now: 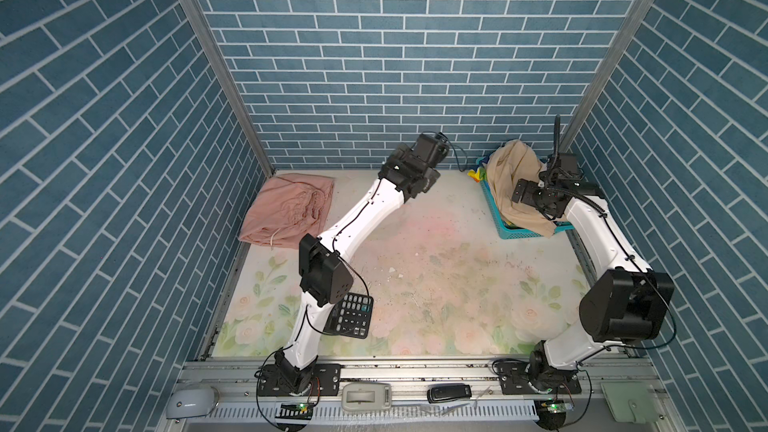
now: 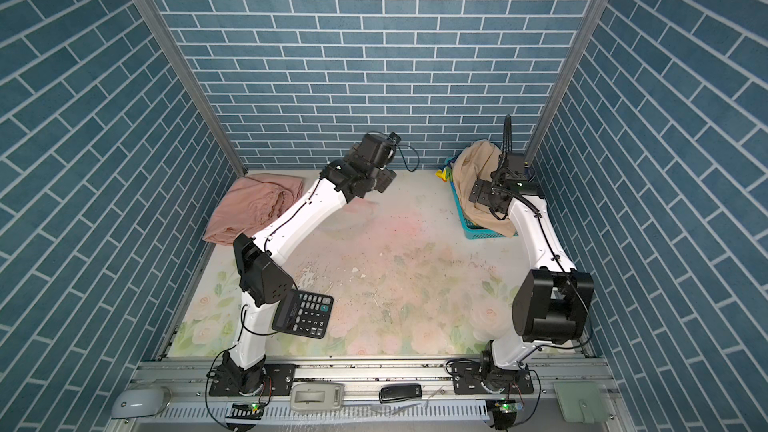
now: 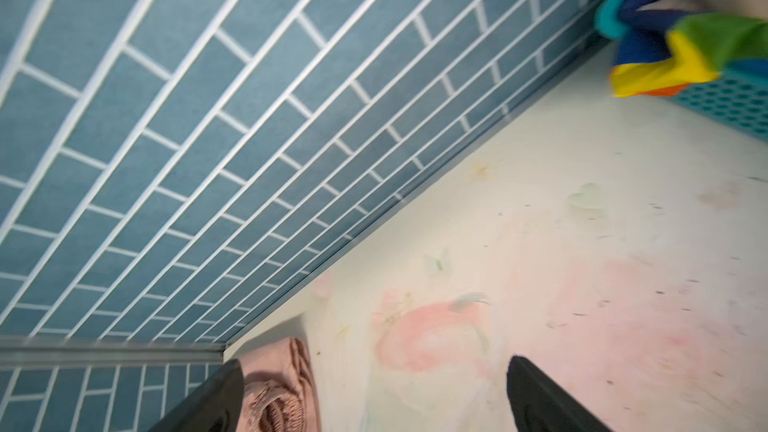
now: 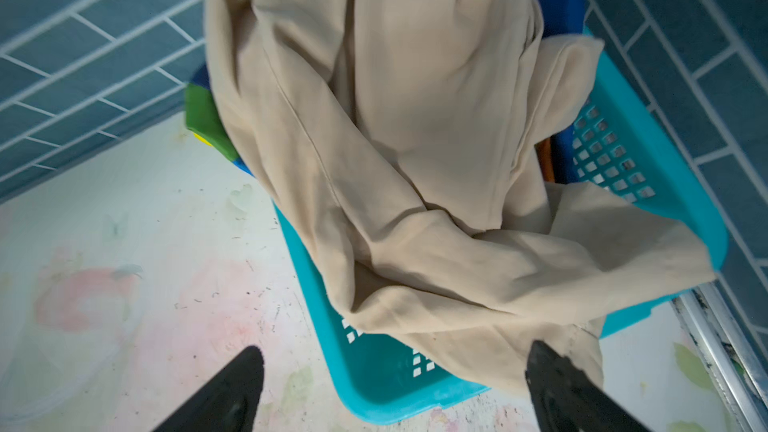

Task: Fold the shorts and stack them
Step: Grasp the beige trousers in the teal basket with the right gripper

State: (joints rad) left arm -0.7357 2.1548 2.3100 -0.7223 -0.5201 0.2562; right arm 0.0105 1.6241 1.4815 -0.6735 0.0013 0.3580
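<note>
- Currently the left pincer [image 3: 374, 367] has its jaws wide apart with nothing between them, raised above the counter [image 1: 436, 284] near the back wall.
- Folded, the salmon-pink shorts [image 1: 286, 211] lie in the counter's far left corner.
- Heaped in the teal basket [image 4: 374, 367] at the far right, the beige shorts [image 1: 515, 189] spill over its rim.
- Under them, the rainbow-striped shorts [image 3: 681, 51] poke a corner over the basket's wall.
- Over the basket, the right pincer [image 4: 397, 349] hangs with jaws wide apart, one finger just beside the beige hem.
</note>
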